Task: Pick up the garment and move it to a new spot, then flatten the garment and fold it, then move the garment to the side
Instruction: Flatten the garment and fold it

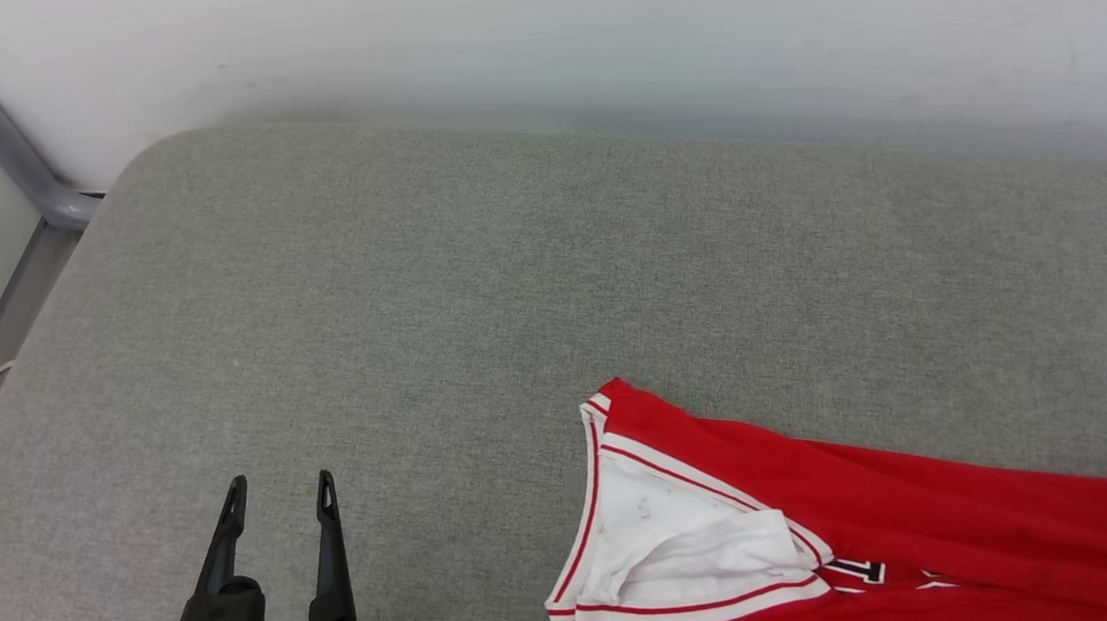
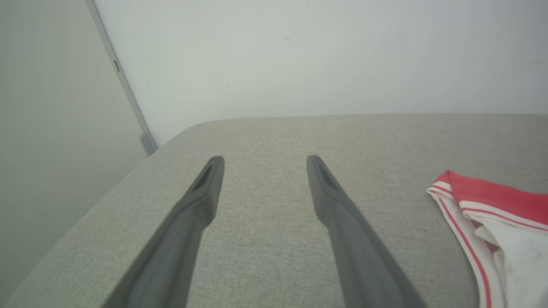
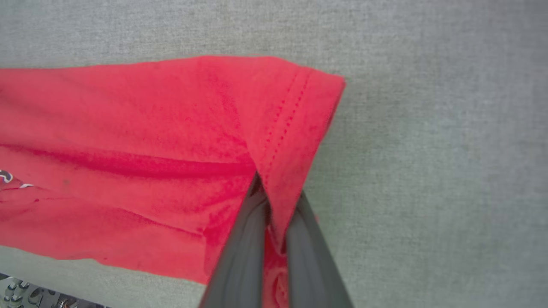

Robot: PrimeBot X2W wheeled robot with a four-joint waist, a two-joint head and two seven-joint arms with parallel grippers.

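Red garment (image 1: 919,519) lies at the worktop's (image 1: 511,255) near right edge, hem corner clenched in the right claw (image 3: 277,192), left claw (image 1: 281,481) released near-left: pickup in hand, next likely calls for lifting it clear

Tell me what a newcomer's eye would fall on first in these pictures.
The red garment with white striped trim stands out, lying at the lower right of the grey padded surface. In the right wrist view the right gripper is shut on its stitched red hem. The left gripper hangs open at lower left, apart from the cloth.
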